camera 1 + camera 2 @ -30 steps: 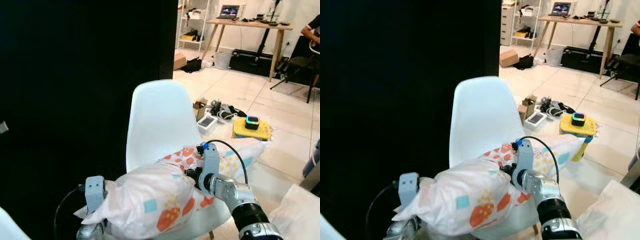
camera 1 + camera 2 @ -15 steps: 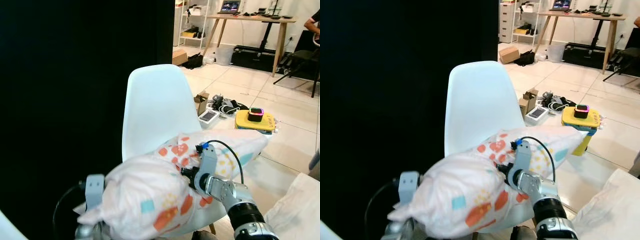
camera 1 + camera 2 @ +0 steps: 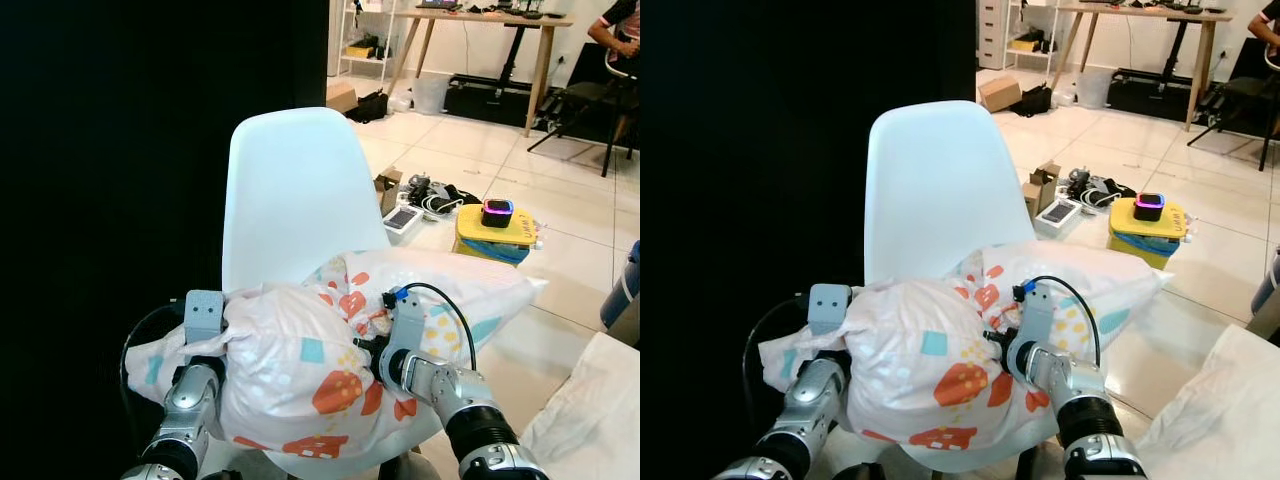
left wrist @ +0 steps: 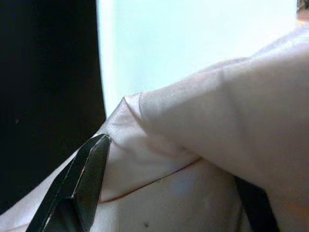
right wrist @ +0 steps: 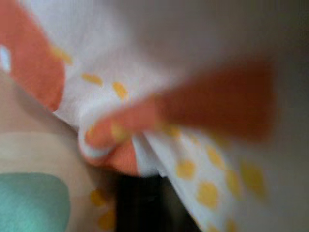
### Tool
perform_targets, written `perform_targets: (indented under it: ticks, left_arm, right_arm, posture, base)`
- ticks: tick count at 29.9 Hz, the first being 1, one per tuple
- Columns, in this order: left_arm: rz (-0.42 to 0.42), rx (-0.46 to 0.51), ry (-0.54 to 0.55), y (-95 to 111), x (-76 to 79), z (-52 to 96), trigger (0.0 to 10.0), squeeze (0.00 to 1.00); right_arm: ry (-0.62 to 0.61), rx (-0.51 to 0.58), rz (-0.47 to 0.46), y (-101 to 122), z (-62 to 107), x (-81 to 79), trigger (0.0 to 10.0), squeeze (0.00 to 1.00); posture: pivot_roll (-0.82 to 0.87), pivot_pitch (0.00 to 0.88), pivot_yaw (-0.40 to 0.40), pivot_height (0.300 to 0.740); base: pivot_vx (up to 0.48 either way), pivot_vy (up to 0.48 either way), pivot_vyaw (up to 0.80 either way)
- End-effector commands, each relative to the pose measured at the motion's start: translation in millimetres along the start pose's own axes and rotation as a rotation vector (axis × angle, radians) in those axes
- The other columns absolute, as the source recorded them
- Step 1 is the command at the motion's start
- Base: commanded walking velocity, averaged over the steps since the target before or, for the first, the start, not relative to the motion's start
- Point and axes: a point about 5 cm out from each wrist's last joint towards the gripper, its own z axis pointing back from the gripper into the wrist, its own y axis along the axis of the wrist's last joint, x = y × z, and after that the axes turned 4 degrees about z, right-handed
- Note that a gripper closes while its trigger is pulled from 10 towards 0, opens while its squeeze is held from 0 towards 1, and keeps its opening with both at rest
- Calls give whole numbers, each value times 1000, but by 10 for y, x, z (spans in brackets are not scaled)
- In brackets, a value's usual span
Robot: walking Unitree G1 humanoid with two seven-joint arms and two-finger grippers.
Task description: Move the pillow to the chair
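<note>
Both arms reach up from the bottom of the frame, hugging the patterned pillow [image 3: 320, 365] over the white chair [image 3: 290, 190] seat. Left gripper [image 4: 164, 193] is clamped on the pillow's corner fabric, right gripper [image 3: 372, 350] is buried in the middle folds, pinching cloth

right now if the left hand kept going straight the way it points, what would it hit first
The left hand is already on the pillow. Straight on past the fabric it would most likely meet the white chair backrest, though the depth is unclear.
</note>
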Motion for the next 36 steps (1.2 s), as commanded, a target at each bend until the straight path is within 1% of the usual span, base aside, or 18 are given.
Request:
perform_targets:
  ticks: [1, 5, 6, 8, 9, 12, 14, 17, 22, 23, 25, 27, 28, 29, 32, 34, 35, 36]
  left_arm:
    - [-54, -51, -23, -118, 4, 79, 10000, 0]
    - [-82, -76, 17, -186, -93, 149, 10000, 0]
    - [-82, -76, 17, -186, -93, 149, 10000, 0]
    - [-99, -69, 49, -171, -179, 163, 10000, 0]
    - [-99, -69, 49, -171, -179, 163, 10000, 0]
    - [-127, -32, 81, -71, -289, 123, 10000, 0]
    - [-127, -32, 81, -71, -289, 123, 10000, 0]
    - [-129, 9, 69, 39, -300, 56, 10000, 0]
    - [-98, 4, 21, -3, -177, 63, 10000, 0]
    - [-98, 4, 21, -3, -177, 63, 10000, 0]
    - [-102, -9, 5, -54, -127, 97, 10000, 0]
    - [-105, -11, 3, -66, -119, 107, 10000, 0]
    - [-108, -16, 1, -82, -120, 122, 10000, 0]
    - [-108, -16, 1, -82, -120, 122, 10000, 0]
    - [-140, -30, 6, -102, -178, 149, 10000, 0]
    - [-161, -37, 11, -106, -209, 156, 10000, 0]
    - [-208, -53, 24, -113, -278, 167, 10000, 0]
    - [-244, -65, 41, -114, -340, 173, 10000, 0]
  right_arm:
    - [-25, -52, 10, -108, 2, 47, 10000, 1000]
    - [-121, 14, 30, 116, 157, 350, 10000, 1000]
    - [-121, 14, 30, 116, 157, 350, 10000, 1000]
    - [-202, 77, 36, 326, 330, 612, 10000, 1000]
    - [-202, 77, 36, 326, 330, 612, 10000, 1000]
    - [-322, 147, 71, 597, 610, 937, 10000, 1000]
    - [-322, 147, 71, 597, 610, 937, 10000, 1000]
    - [-374, 208, 78, 803, 846, 1123, 10000, 1000]
    - [-161, 176, 153, 834, 888, 964, 10000, 1000]
    - [-161, 176, 153, 834, 888, 964, 10000, 1000]
    - [15, 128, 279, 773, 956, 826, 10000, 1000]
    - [52, 118, 312, 761, 994, 809, 10000, 1000]
    - [95, 133, 369, 808, 1134, 846, 10000, 1000]
    - [95, 133, 369, 808, 1134, 846, 10000, 1000]
    - [122, 209, 503, 955, 1450, 957, 10000, 1000]
    - [113, 237, 538, 1001, 1530, 986, 10000, 1000]
    - [48, 298, 544, 1103, 1615, 1063, 10000, 1000]
    - [-9, 345, 532, 1174, 1662, 1120, 10000, 918]
  posture:
    - [69, 19, 1, 569]
    - [66, 18, 2, 569]
    - [66, 18, 2, 569]
    - [64, 15, 1, 569]
    - [64, 15, 1, 569]
    - [59, 13, 0, 569]
    - [59, 13, 0, 569]
    - [58, 13, 0, 569]
    - [53, 11, 1, 569]
    - [53, 11, 1, 569]
    - [54, 12, 0, 569]
    - [61, 15, -2, 569]
    - [61, 15, -2, 569]
    - [61, 15, -2, 569]
    - [69, 19, -3, 569]
    - [69, 19, -3, 569]
    - [72, 19, -7, 569]
    - [68, 18, -7, 569]
  base:
    - [0, 0, 0]
    - [0, 0, 0]
    - [0, 0, 0]
    - [0, 0, 0]
    - [0, 0, 0]
    - [0, 0, 0]
    - [0, 0, 0]
    - [0, 0, 0]
    - [0, 0, 0]
    - [0, 0, 0]
    - [0, 0, 0]
    - [0, 0, 0]
    - [0, 0, 0]
    - [0, 0, 0]
    - [0, 0, 0]
    - [0, 0, 0]
    - [0, 0, 0]
    - [0, 0, 0]
